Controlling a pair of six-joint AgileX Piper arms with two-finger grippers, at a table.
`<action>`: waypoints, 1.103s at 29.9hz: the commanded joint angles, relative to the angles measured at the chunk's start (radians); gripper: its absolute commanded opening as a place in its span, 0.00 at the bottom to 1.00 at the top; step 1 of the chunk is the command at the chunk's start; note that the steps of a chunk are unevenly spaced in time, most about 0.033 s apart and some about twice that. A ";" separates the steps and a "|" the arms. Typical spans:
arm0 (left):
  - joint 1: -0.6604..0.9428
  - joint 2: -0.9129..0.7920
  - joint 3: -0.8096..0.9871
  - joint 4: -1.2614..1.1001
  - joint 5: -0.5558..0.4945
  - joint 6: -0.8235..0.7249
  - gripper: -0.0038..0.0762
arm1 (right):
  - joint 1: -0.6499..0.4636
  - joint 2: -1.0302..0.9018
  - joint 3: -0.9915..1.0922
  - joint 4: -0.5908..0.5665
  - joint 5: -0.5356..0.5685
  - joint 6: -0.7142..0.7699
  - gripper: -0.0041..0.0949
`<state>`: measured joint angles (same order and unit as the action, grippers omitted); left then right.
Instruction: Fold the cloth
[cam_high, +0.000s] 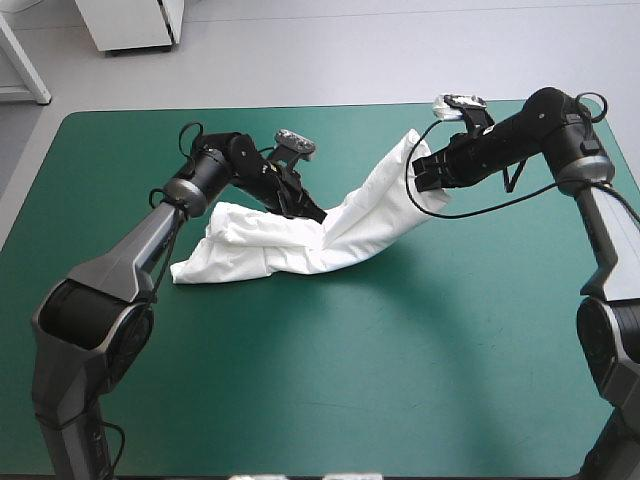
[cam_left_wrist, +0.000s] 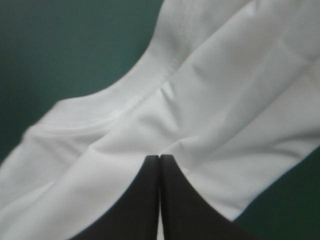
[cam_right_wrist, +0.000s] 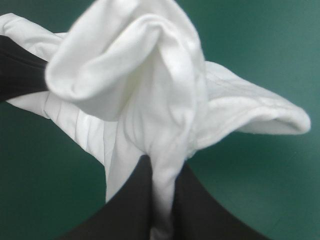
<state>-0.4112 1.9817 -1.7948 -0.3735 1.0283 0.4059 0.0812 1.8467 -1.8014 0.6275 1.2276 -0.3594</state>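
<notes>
The white T-shirt (cam_high: 262, 248) lies crumpled left of the table's centre. One end rises in a taut band toward the right. My left gripper (cam_high: 308, 210) is low over the heap's middle, shut on nothing; a hemmed edge runs just ahead of its tips (cam_left_wrist: 159, 158). My right gripper (cam_high: 420, 170) is raised at the back right, shut on the lifted end. In the right wrist view the T-shirt (cam_right_wrist: 135, 75) bunches above the fingers with a strip pinched between them (cam_right_wrist: 162, 167). The left gripper (cam_right_wrist: 20, 70) shows black beyond the cloth.
The teal-green cover (cam_high: 350, 380) spreads wide between the shirt and the table's near edge. The far edge (cam_high: 330, 107) lies a short way beyond both grippers.
</notes>
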 joint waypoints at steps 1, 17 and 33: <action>0.015 -0.131 -0.066 0.068 0.028 -0.033 0.04 | 0.008 -0.064 -0.034 0.078 -0.021 -0.017 0.03; 0.394 -0.558 -0.061 0.128 0.089 -0.077 0.04 | 0.221 -0.031 -0.034 0.149 -0.130 -0.026 0.03; 0.410 -0.650 -0.033 0.161 0.122 -0.097 0.04 | 0.434 0.131 -0.124 0.268 -0.286 -0.119 0.03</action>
<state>-0.0035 1.3681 -1.8186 -0.2014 1.2019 0.3206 0.4886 1.9963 -1.8543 0.8066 0.9800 -0.4456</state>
